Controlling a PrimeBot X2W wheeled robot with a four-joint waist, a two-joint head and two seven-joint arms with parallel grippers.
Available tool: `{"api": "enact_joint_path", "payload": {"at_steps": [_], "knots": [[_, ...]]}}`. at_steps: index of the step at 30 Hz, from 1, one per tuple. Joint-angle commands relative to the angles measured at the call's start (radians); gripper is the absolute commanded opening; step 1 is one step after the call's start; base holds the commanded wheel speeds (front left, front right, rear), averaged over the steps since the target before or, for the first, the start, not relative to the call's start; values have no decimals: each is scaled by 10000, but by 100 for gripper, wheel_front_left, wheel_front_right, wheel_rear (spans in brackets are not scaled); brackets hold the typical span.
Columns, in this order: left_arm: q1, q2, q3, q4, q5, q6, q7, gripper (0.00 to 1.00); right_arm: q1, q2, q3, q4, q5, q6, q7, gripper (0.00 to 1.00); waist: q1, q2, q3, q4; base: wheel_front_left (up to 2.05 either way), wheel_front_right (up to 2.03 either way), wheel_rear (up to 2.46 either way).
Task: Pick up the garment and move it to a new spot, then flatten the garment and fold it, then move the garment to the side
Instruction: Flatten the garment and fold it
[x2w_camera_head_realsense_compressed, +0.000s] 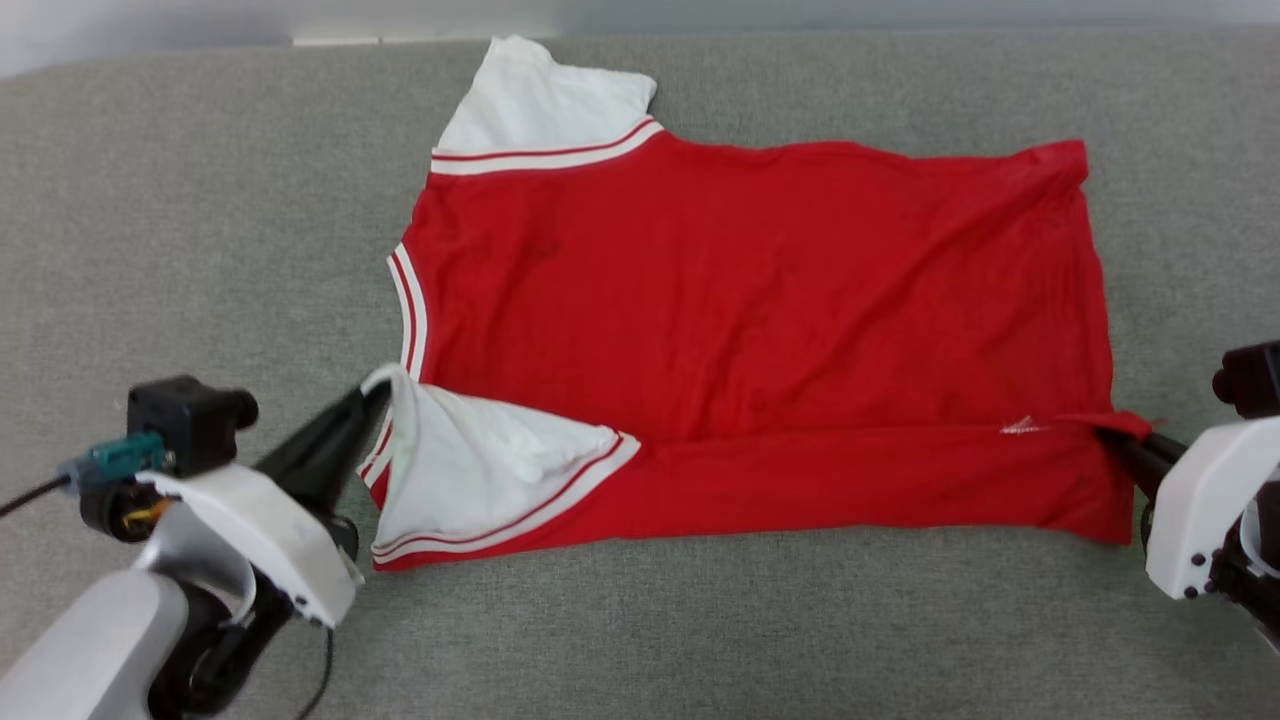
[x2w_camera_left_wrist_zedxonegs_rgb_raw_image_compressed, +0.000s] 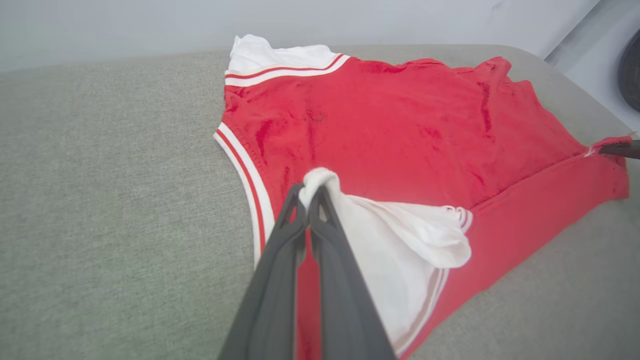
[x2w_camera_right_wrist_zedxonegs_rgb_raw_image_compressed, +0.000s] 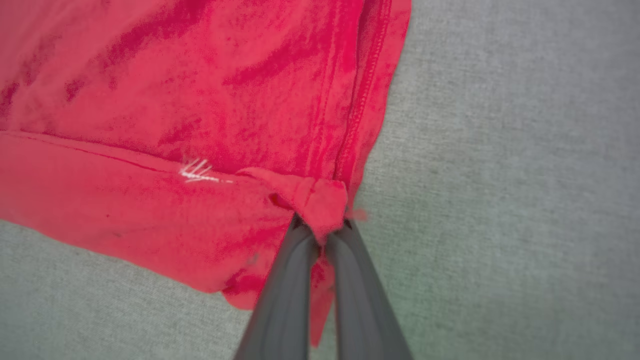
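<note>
Working remotely, I have the left gripper (x2w_camera_left_wrist_zedxonegs_rgb_raw_image_compressed: 311, 192) with its jaws pressed together on a bunched fold of the white sleeve (x2w_camera_head_realsense_compressed: 470, 470) of the garment (x2w_camera_head_realsense_compressed: 750, 300). My right gripper (x2w_camera_right_wrist_zedxonegs_rgb_raw_image_compressed: 324, 225) pinches the red hem corner just as tightly. The shirt lies spread on the grey upholstered surface (x2w_camera_head_realsense_compressed: 180, 220), its near edge folded over between the two grippers.

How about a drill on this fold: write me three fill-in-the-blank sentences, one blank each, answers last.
The left gripper pinches the garment's ____ sleeve.
The right gripper is shut on a ____ corner at the hem.
The garment lies on a ____ cloth surface.
Missing words: white; red; grey.
</note>
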Motion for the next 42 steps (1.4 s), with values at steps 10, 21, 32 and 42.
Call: {"api": "enact_joint_path", "payload": {"at_steps": [10,21,32,42], "knots": [[-1621,-972,-680,2628,854,-465,-419,74,-1108,-89,735,1052,-547,-8,-122,28,-2,0,756,113,0,0,0],[-1303,-1674,-734,3847,619,-543,-1259,100,-881,29,717,1221,-659,-9,-710,100,-2,0,-242,167,0,0,0],[674,-1310,-832,2365,198,518,-766,100,807,833,-662,514,-783,-8,81,100,-2,0,-1278,142,0,0,0],[1863,-958,-747,1155,-59,1335,-426,100,2090,1871,-1570,-742,-1391,-8,684,100,-2,0,-1305,-26,0,0,0]]}}
